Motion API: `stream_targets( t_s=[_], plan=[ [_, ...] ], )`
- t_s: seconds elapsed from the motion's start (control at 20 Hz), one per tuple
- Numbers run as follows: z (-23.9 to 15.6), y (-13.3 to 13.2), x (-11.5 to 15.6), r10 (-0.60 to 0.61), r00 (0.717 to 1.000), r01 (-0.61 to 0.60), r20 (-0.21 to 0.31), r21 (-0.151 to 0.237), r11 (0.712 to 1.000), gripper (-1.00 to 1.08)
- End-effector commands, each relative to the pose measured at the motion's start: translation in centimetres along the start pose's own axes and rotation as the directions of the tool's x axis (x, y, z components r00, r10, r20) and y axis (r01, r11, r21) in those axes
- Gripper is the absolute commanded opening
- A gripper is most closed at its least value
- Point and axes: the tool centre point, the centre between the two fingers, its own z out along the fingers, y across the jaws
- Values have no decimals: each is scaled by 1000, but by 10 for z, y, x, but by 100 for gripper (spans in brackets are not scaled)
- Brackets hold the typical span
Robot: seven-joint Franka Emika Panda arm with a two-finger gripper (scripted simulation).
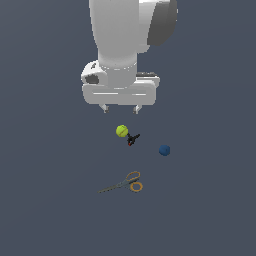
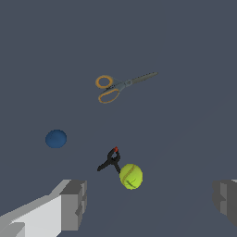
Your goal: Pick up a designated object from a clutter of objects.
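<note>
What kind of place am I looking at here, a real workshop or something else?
Most likely a computer simulation, not a real room. The floor is a flat, featureless grey-blue with no walls. A yellow-green ball, blue ball and scissors lie scattered below a smoothly rendered white gripper.

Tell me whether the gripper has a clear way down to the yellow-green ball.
Probably yes: the open gripper hangs above the yellow-green ball with nothing between. The black-and-red clamp lies right beside the ball and might catch a finger.

A flat, dark slate-grey surface spans both views.
</note>
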Motion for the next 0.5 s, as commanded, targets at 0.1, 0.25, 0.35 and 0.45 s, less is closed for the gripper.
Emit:
stream_targets(
  t_s=[0.1,0.25,0.35,0.45],
  plan=[
    [0,0,0,3,1000,-3,2,0,1000,100],
    [3,2,1,19,1000,-19,10,2,1000,100],
    [3,3,1,28,999,-28,15,3,1000,100],
    [2,4,2,30,999,-30,18,4,1000,100]
  ],
)
